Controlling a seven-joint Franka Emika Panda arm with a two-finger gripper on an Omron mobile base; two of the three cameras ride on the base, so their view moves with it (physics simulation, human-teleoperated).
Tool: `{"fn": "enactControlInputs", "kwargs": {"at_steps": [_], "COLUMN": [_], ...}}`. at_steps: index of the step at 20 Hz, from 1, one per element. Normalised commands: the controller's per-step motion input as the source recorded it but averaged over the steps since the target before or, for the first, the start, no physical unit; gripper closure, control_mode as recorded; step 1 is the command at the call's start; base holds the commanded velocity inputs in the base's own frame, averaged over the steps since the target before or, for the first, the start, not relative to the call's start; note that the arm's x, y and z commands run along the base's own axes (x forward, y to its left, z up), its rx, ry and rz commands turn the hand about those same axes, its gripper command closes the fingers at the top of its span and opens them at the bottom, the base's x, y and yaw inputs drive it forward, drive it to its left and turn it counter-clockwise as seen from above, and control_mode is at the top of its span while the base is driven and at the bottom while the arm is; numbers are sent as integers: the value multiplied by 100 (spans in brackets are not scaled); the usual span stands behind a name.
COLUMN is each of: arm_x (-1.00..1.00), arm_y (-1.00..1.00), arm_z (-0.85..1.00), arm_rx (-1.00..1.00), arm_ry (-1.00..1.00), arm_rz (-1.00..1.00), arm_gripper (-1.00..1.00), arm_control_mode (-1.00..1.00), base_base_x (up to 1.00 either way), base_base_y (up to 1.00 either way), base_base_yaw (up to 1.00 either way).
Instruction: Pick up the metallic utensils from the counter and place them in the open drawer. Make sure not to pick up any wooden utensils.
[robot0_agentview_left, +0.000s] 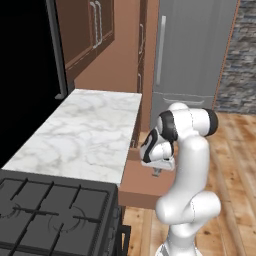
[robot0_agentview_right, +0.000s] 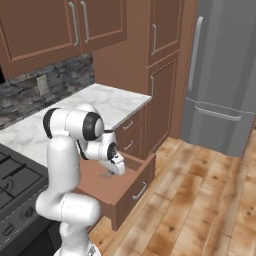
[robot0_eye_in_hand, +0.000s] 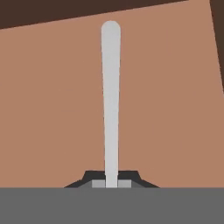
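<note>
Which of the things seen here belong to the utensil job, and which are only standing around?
Job:
- silver utensil, gripped in the gripper
- open drawer, under the gripper
- marble counter

Only around:
- black stove
- grey fridge
- upper cabinets

No text, label, brand, number or sign is showing anywhere that can be read.
</note>
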Motion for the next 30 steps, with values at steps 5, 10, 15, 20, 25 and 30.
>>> {"fn": "enactControlInputs", "kwargs": {"at_steps": [5, 10, 15, 20, 25, 30], "arm_x": [8, 14, 12, 10, 0, 0], "arm_y": [0, 0, -4, -3, 0, 0], "arm_z": [-37, -31, -34, -31, -22, 0], "arm_rx": [0, 0, 2, 3, 0, 0], "arm_ry": [-3, 0, 0, 2, 0, 0], "arm_rz": [36, 25, 12, 2, 0, 0], "arm_gripper": [100, 100, 100, 100, -100, -100], "arm_control_mode": [-100, -100, -100, -100, -100, -100], "base_base_x": [0, 0, 0, 0, 0, 0], "base_base_y": [0, 0, 0, 0, 0, 0], "base_base_yaw": [0, 0, 0, 0, 0, 0]}}
